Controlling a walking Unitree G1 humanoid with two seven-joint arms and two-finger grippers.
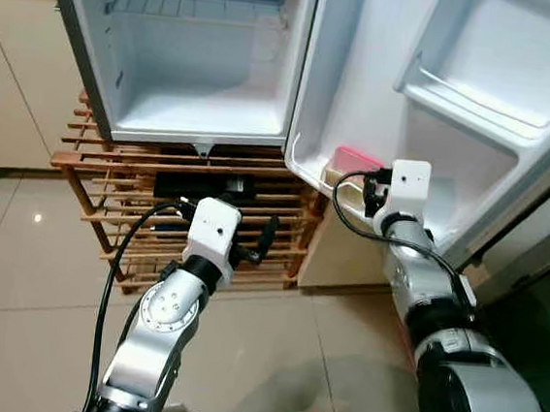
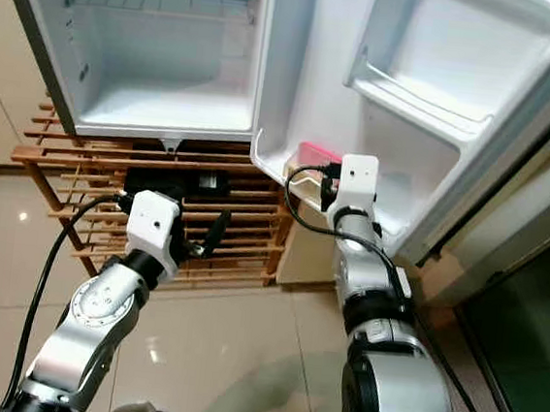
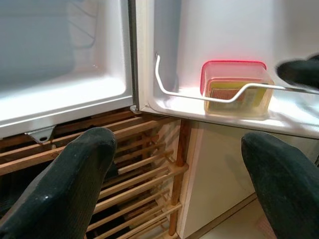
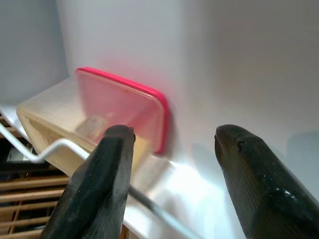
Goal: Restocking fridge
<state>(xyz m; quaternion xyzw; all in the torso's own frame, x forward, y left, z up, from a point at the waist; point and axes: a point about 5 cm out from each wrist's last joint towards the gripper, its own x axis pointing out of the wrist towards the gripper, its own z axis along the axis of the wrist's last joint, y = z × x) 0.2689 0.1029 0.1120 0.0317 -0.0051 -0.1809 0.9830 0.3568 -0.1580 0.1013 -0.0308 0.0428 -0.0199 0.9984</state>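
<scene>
Fridge (image 1: 211, 64) open on wooden rack (image 1: 111, 190), tiled floor (image 1: 16, 259); red-lidded container (image 4: 119, 112) in door shelf; both tools wide.

At upper centre of the left eye view we see the open fridge (image 1: 202, 53), its floor and wire shelf (image 1: 192, 8) carrying nothing. It rests on a slatted wooden rack (image 1: 93, 174) standing on the pale tiled floor (image 1: 9, 239), which spans the lower part of the frame; a black device (image 1: 204, 185) lies on the rack's slats just under the fridge. At right of centre, the lower door shelf (image 1: 308, 165), fenced by a white wire rail (image 3: 199, 94), carries a clear container with a red lid (image 3: 234, 87), standing on its edge. Above it, at upper right, we see the upper door shelf (image 1: 479, 109).
</scene>
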